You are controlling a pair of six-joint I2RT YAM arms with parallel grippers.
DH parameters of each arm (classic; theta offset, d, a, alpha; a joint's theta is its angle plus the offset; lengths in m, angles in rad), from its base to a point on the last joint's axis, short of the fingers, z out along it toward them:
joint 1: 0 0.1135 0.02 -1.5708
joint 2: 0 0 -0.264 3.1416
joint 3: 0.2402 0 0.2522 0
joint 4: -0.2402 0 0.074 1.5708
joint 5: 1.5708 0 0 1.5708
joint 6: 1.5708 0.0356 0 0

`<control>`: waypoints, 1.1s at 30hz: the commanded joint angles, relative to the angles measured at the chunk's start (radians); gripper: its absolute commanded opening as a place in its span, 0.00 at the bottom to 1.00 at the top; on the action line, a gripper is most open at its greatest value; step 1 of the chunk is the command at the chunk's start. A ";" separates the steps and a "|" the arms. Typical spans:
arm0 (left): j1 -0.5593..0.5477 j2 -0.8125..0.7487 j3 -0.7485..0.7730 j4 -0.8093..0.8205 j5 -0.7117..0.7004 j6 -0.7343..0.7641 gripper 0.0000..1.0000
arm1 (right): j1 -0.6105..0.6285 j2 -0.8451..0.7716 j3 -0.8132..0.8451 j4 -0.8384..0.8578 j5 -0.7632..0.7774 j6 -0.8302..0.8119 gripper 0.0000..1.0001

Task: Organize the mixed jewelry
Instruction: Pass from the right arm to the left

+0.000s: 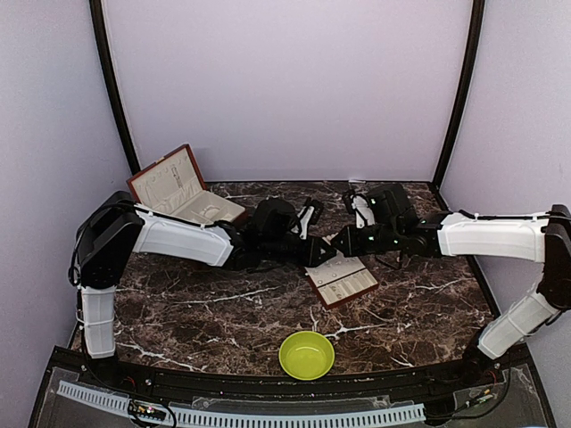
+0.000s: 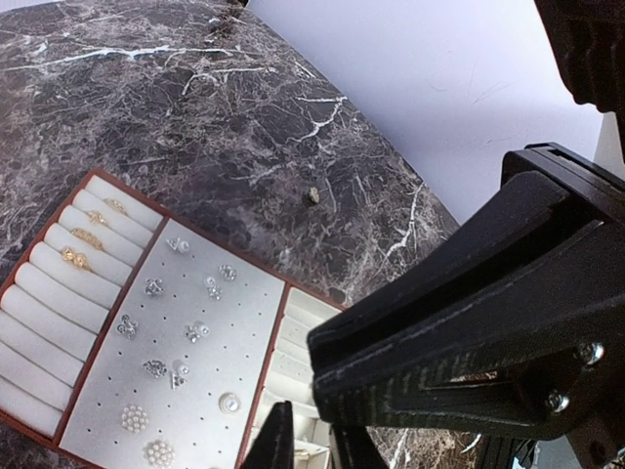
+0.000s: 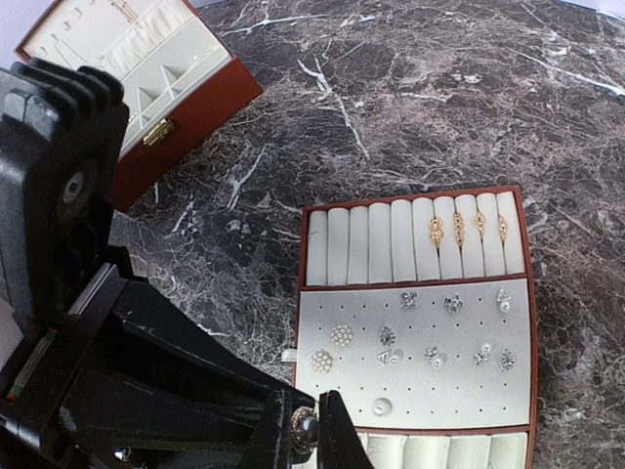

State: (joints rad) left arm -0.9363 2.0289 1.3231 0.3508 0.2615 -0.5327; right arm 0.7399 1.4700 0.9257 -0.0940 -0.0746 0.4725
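Tray [image 3: 415, 192] sits on the desk [image 3: 439, 98]. Right tool [image 3: 311, 435] pinches a tiny round piece [image 3: 305, 426]; left tool [image 2: 314, 449] grip I cannot tell.

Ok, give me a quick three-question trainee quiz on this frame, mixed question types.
1. True or false: the hinged box stands open, apart from the tray.
2. Where is the green bowl? A inside the box; B on the table near its front edge; C on the tray.
3. What does the right gripper pinch between its fingertips?
Key: 1 true. 2 B. 3 a small silvery piece.
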 commanded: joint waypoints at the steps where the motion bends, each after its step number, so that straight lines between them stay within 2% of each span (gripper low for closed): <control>1: -0.004 -0.006 0.031 0.027 0.001 0.021 0.11 | 0.015 -0.002 0.027 0.007 -0.009 -0.005 0.01; 4: -0.005 -0.009 0.026 0.028 0.001 0.032 0.02 | 0.015 -0.004 0.023 0.008 0.000 0.001 0.01; 6: -0.005 -0.014 0.018 0.033 0.001 0.039 0.00 | 0.014 -0.014 0.013 0.016 0.006 0.011 0.03; 9: -0.004 -0.034 0.002 0.043 0.007 0.051 0.00 | 0.014 -0.034 0.001 0.026 0.018 0.016 0.13; 16: -0.002 -0.093 -0.045 0.010 -0.015 0.099 0.00 | 0.001 -0.107 -0.011 0.022 0.048 -0.002 0.45; 23: 0.013 -0.179 -0.102 -0.066 -0.010 0.158 0.00 | -0.056 -0.187 -0.071 0.076 -0.021 0.003 0.59; 29: 0.059 -0.279 -0.125 -0.137 0.092 0.235 0.00 | -0.103 -0.255 -0.164 0.261 -0.217 0.036 0.68; 33: 0.111 -0.319 -0.129 -0.176 0.282 0.271 0.00 | -0.105 -0.253 -0.181 0.349 -0.312 0.054 0.70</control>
State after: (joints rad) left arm -0.8730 1.7840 1.2098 0.2352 0.3531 -0.3309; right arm 0.6380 1.2320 0.7616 0.0837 -0.2432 0.5018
